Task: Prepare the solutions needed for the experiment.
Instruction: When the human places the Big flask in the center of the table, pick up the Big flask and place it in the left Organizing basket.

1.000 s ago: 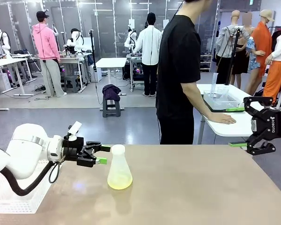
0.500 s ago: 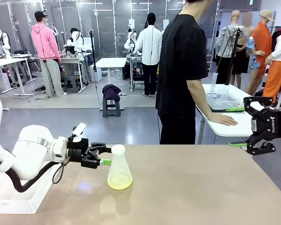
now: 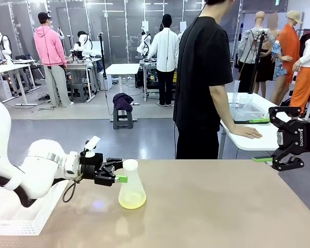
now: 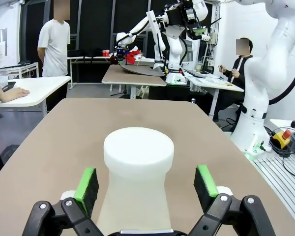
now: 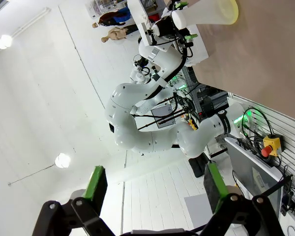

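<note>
Front view: the left gripper (image 3: 119,172) stood wide, its jaws either side of the neck of the frosted conical flask (image 3: 132,184) of pale yellow-green solution, not yet clamped. The right gripper (image 3: 279,138) hung wide, well apart.

Left wrist view: the neck sat between the green pads (image 4: 86,182) (no contact visible) on the bare tan desk (image 4: 73,128).

Right wrist view: a busy lab room.

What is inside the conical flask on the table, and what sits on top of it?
The conical flask holds a shallow layer of pale yellow-green liquid in its wide base. A white round stopper closes the neck. The frosted wall blurs the exact liquid level.
</note>
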You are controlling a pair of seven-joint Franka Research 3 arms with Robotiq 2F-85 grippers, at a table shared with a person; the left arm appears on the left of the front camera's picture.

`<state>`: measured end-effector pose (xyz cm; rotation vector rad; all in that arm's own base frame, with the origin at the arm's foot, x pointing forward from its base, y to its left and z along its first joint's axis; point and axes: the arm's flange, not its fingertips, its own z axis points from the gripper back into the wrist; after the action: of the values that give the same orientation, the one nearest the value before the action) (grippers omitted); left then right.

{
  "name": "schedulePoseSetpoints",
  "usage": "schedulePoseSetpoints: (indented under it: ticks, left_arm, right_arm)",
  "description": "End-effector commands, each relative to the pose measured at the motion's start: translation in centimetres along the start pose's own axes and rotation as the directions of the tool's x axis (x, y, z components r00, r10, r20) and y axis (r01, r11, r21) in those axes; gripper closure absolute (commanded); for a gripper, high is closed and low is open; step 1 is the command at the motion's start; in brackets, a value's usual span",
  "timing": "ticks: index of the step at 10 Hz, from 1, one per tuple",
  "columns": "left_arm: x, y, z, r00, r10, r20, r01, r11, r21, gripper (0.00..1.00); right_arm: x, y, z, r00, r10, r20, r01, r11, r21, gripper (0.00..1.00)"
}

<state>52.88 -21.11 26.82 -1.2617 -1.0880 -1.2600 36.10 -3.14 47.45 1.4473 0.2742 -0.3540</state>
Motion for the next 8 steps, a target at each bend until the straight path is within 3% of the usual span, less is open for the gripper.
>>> schedulePoseSetpoints:
  ticks: [1, 8]
  left_arm:
    - [-0.3, 1.1, -1.1, 0.999, 0.008, 0.032, -0.007, 0.999, -0.034, 0.0]
    - [-0.7, 1.7, -2.7, 0.999, 0.03, 0.041, -0.026, 0.995, -0.097, 0.0]
  right_arm:
    - [-0.1, 0.1, -0.1, 1.0, -0.007, 0.003, 0.007, 1.0, 0.005, 0.0]
    - [-0.1, 0.1, -0.1, 1.0, -0.007, 0.003, 0.007, 1.0, 0.005, 0.0]
